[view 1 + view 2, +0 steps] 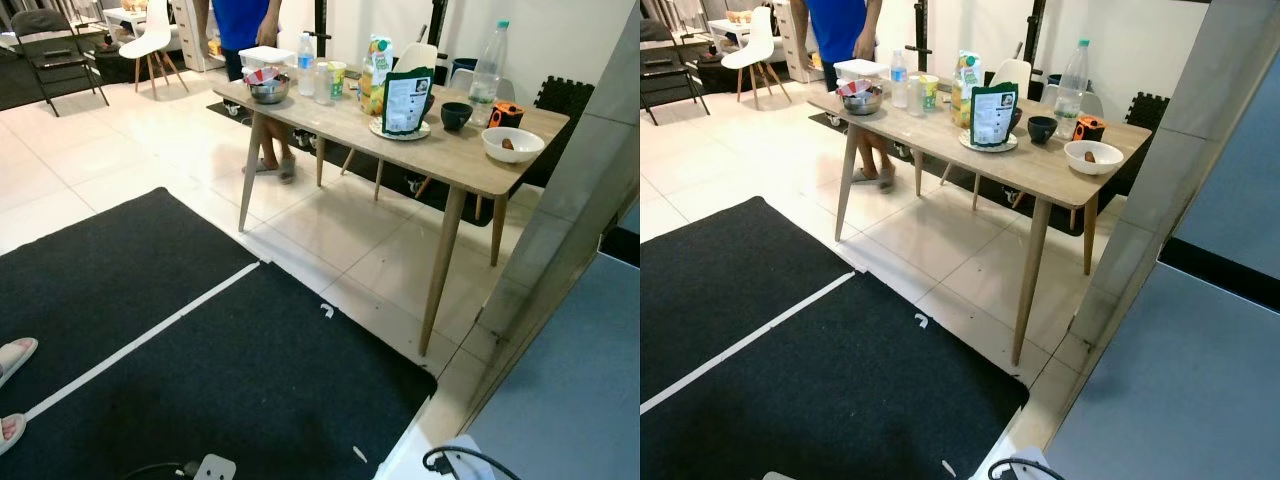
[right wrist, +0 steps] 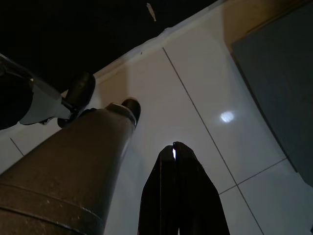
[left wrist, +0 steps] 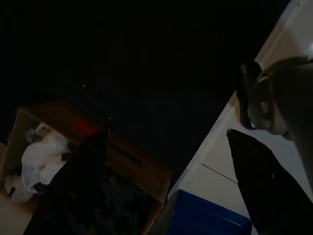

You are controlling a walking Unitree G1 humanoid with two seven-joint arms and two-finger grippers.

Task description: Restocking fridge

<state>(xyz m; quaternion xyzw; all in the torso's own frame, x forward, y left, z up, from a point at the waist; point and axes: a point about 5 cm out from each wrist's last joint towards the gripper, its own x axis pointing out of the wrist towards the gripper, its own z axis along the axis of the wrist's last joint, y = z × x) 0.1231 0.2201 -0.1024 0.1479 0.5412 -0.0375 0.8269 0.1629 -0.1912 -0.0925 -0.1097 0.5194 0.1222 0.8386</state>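
The fridge (image 1: 1200, 330) rises at your right, its grey door beside the counter (image 1: 470, 165). Along the counter, left to right, you see a steel bowl (image 1: 268, 91) at the left end, a juice carton (image 1: 377, 72), a green pouch (image 1: 405, 103) on a plate, and a white bowl (image 1: 512, 144) near the right edge. Your left hand (image 3: 166, 181) hangs with fingers apart; your right hand (image 2: 177, 152) hangs pressed together over floor tile

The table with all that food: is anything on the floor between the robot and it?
Nothing visible blocks the way. Only black mat and pale tiles lie before the wooden table. A person stands behind its far end.
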